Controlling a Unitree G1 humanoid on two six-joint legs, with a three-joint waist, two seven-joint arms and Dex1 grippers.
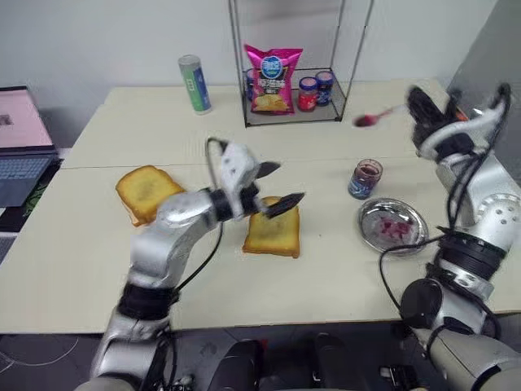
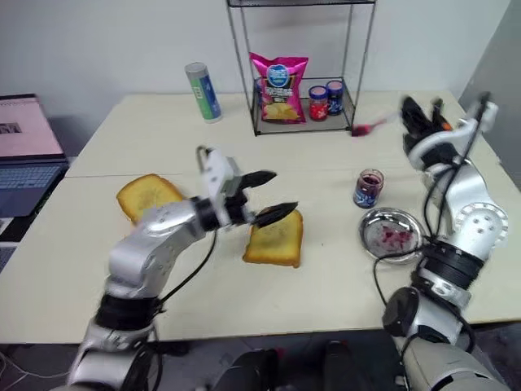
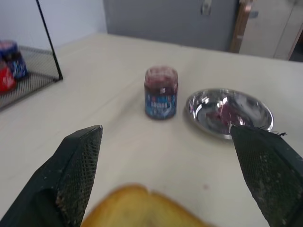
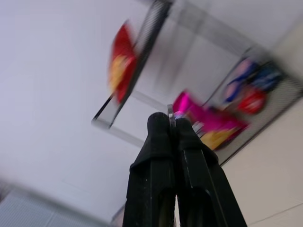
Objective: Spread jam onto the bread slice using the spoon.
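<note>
Left eye view, jam [image 1: 368, 170] filled its jar, right tool [image 1: 423, 110] pinched spoon [image 1: 379, 116] above it, left tool [image 1: 281, 184] spread over bread slice [image 1: 273, 233].

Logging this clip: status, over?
Left pincer open above bread slice. Right pincer shut on spoon, raised. Jam jar beside plate.

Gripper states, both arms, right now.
Left gripper: open, holding nothing, above the bread slice.
Right gripper: shut on the spoon, raised, jam on its bowl.
</note>
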